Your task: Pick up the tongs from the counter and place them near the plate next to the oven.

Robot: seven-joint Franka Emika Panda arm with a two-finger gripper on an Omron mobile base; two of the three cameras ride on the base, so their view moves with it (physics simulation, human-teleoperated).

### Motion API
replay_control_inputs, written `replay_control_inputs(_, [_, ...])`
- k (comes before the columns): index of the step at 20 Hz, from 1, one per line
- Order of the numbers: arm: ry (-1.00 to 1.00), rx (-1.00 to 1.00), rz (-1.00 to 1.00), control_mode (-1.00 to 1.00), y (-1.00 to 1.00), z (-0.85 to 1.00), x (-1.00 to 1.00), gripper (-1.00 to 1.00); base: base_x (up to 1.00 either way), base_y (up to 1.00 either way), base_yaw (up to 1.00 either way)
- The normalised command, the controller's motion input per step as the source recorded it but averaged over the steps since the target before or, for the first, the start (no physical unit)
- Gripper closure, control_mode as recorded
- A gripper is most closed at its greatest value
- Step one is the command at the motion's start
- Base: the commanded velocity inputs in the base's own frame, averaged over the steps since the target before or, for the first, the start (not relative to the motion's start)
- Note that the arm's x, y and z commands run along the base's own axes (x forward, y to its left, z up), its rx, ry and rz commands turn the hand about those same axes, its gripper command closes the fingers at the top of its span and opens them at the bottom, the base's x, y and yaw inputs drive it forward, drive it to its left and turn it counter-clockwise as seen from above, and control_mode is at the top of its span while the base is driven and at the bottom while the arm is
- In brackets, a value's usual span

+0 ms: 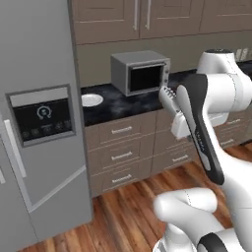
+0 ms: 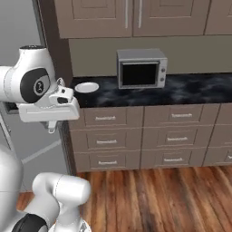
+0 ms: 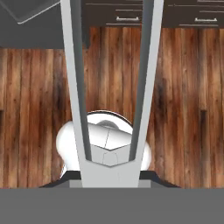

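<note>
Left base view: slim silver-grey metal tongs held aloft at the white arm's end, forward of the glossy black marble desk edge; small round white plate left of the boxy silver oven, bare desk between them.

Right base view: plate near the desk's left edge.

Hand view: fingers clenched on tongs, their two arms splaying over the wooden floor.

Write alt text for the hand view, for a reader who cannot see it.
Silver-grey tongs held in the shut gripper, their two long arms spreading apart toward the top of the picture. Behind them lies a wooden plank floor, with brown-grey cabinet drawers along the top edge.
</note>
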Motion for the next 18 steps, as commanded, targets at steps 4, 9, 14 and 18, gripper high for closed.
replay_control_inputs(4, [0.00,0.00,0.00,1.00,0.00,0.00,0.00,1.00,1.00,-0.66,0.58])
replay_control_inputs(9, [0.00,0.00,0.00,1.00,0.00,0.00,0.00,1.00,0.88,-0.66,0.64])
replay_control_inputs(14, [0.00,0.00,0.00,1.00,0.00,0.00,0.00,1.00,0.62,-0.90,0.41])
replay_control_inputs(18, [0.00,0.00,0.00,1.00,0.00,0.00,0.00,1.00,0.23,-0.55,0.09])
